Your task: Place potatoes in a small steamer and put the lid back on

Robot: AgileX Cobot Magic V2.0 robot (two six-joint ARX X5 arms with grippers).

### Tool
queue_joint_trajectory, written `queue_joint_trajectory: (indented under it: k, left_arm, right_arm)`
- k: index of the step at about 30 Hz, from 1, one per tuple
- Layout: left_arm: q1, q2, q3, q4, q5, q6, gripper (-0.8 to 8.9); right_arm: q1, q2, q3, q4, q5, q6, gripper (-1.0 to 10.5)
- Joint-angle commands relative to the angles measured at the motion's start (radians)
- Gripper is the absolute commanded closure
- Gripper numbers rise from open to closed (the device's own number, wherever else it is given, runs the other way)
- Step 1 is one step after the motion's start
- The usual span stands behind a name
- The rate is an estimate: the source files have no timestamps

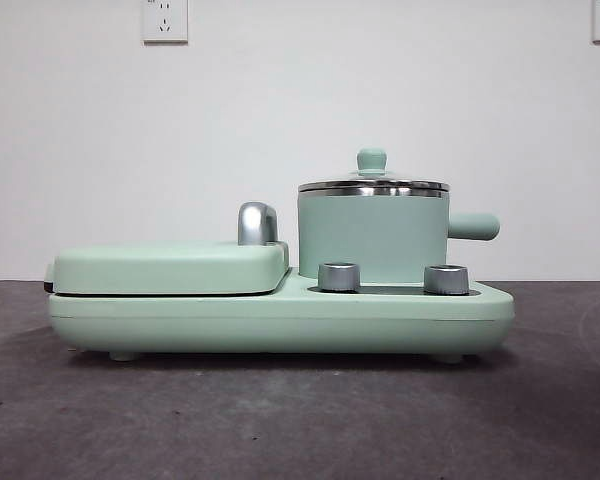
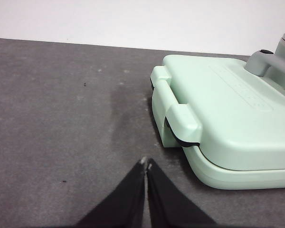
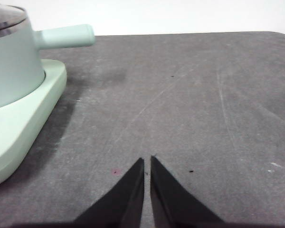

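Both pincers, left (image 2: 146, 164) and right (image 3: 147, 161), hover closed, apparently empty.

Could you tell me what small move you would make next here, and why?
Probably bring the right hand toward the lid and its knob, since the lid sits closed on the small steamer, both hands are shut and holding nothing, and the right one is nearer the steamer. The left hand waits by the griddle section. No potato is visible.

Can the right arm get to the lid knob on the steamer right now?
Probably yes. The knob stands clear on the lid, nothing above it, and the right gripper, shut and empty, waits over bare table beside the steamer.
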Motion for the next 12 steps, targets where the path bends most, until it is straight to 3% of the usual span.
queue_joint_trajectory:
  k: [1,12]
  left_arm:
    - [0.0,-0.002,-0.018,-0.009,-0.002,-0.003,8.07]
    - [0.0,-0.002,-0.018,-0.009,-0.002,-0.003,8.07]
  right_arm:
    - [-0.002,-0.003,-0.014,0.024,0.004,-0.011,9.3]
    - [-0.001,-0.003,-0.028,0.077,-0.003,-0.011,9.3]
